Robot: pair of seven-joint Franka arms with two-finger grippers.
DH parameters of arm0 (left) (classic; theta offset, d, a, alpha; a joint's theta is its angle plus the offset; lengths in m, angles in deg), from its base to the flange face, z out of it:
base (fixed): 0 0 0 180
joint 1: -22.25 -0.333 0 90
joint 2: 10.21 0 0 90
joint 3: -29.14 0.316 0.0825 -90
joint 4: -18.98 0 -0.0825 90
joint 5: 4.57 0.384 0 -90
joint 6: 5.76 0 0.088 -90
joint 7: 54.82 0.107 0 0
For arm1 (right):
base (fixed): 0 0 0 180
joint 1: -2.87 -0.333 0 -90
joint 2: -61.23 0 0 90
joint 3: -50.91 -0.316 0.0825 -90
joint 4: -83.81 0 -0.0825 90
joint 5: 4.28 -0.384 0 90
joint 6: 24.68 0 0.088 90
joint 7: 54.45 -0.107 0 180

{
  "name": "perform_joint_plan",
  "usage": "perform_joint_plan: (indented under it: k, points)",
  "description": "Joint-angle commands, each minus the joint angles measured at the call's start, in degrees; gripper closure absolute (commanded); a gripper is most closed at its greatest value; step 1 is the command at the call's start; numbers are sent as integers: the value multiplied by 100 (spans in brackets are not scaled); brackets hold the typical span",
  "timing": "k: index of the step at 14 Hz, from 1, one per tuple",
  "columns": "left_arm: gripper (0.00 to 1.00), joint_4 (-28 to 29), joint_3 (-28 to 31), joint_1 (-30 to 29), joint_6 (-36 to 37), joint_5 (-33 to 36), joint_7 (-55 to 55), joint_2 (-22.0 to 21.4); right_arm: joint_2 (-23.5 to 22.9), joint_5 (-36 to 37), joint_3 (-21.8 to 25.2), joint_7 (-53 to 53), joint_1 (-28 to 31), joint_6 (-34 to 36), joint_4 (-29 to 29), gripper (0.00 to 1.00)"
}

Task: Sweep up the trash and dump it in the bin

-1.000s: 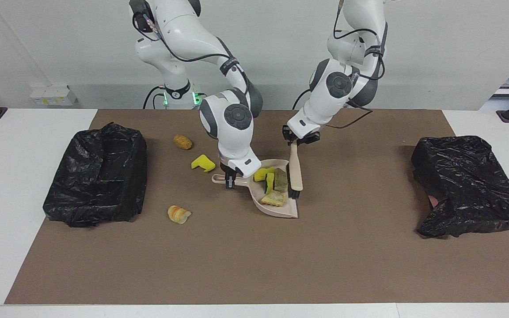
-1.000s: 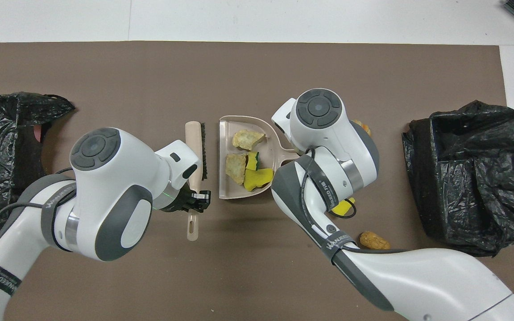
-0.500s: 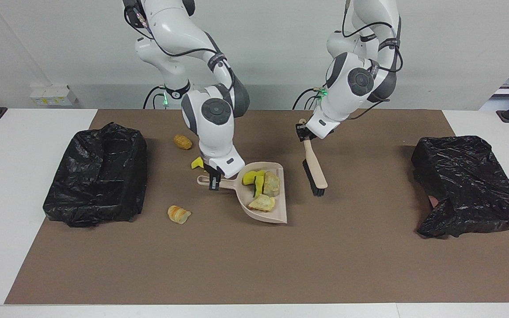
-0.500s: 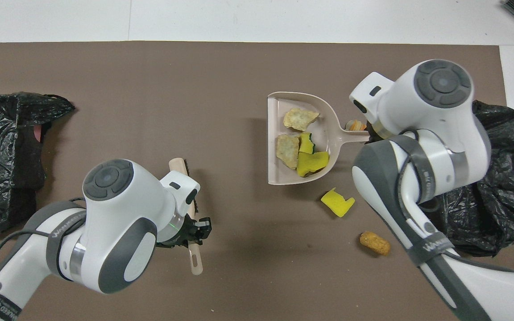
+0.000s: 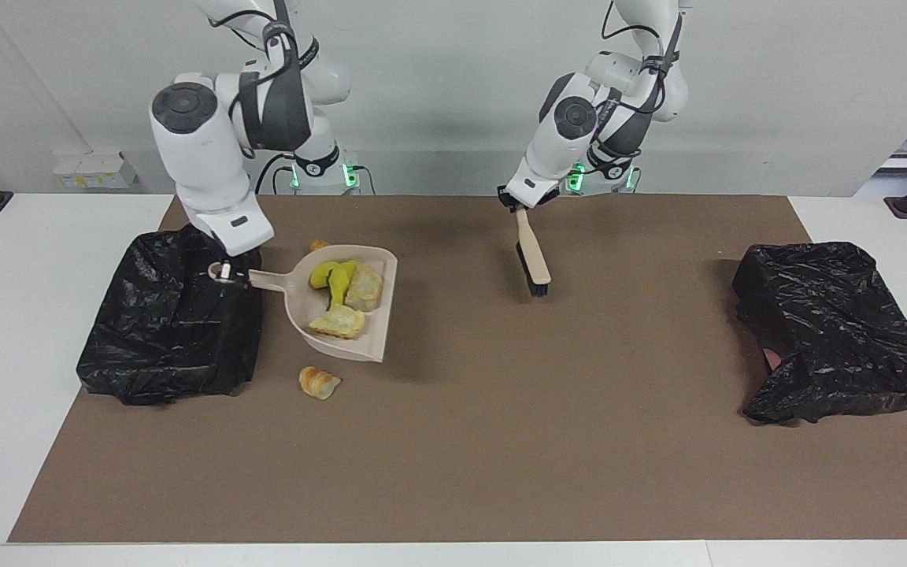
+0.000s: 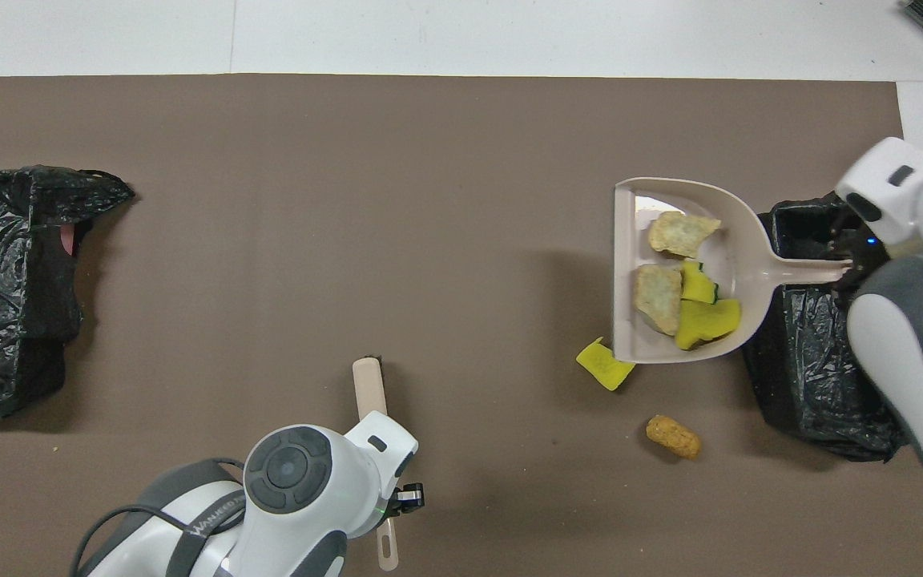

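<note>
My right gripper (image 5: 225, 272) (image 6: 848, 271) is shut on the handle of the beige dustpan (image 5: 359, 343) (image 6: 644, 202), held in the air beside the black bin (image 5: 170, 323) (image 6: 810, 377) at the right arm's end. In the pan lie yellow wedges (image 5: 330, 276) (image 6: 706, 319) and two tan lumps (image 5: 364, 287) (image 6: 657, 295). On the mat lie a yellow wedge (image 6: 604, 365), a tan lump (image 6: 673, 437) and a pastry lump (image 5: 318, 383). My left gripper (image 5: 518, 206) (image 6: 399, 503) is shut on the brush (image 5: 533, 256) (image 6: 370, 391), which hangs bristles down above the mat.
A second black bin (image 5: 839, 331) (image 6: 5, 288) sits at the left arm's end of the brown mat (image 5: 501, 441). White table (image 5: 12, 260) shows along the mat's front and two ends.
My right arm has lifted the loaded dustpan and carried it toward the bin at its own end. My left arm has drawn the brush back toward the robots and lowered it.
</note>
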Motion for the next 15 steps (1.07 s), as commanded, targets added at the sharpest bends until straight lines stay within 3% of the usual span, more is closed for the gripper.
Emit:
perform_joint_plan:
  k: [1, 3, 6, 10, 12, 15]
  points:
    - [95, 259, 87, 218, -312, -53, -203, -55, 215, -105, -64, 978, 790, -125, -290, 100]
    - [0, 120, 96, 192, -277, -45, -211, 50, 233, -96, -47, 1498, 1247, -230, -290, 100]
    - [0, -354, 122, -132, -277, -27, -115, 418, 381, 70, -20, 2000, 1784, -564, -491, 100]
    - [0, -864, 131, -1001, -259, 131, 638, 542, 768, 1010, -11, 2098, 2250, -1520, -1193, 100]
    - [0, -1242, 140, -1485, -145, 288, 1017, 613, 927, 1596, -11, 1958, 2278, -1838, -1493, 100]
    - [0, -1892, 149, -2241, 179, 571, 1630, 666, 1041, 2764, -38, 1029, 2051, -1717, -1634, 100]
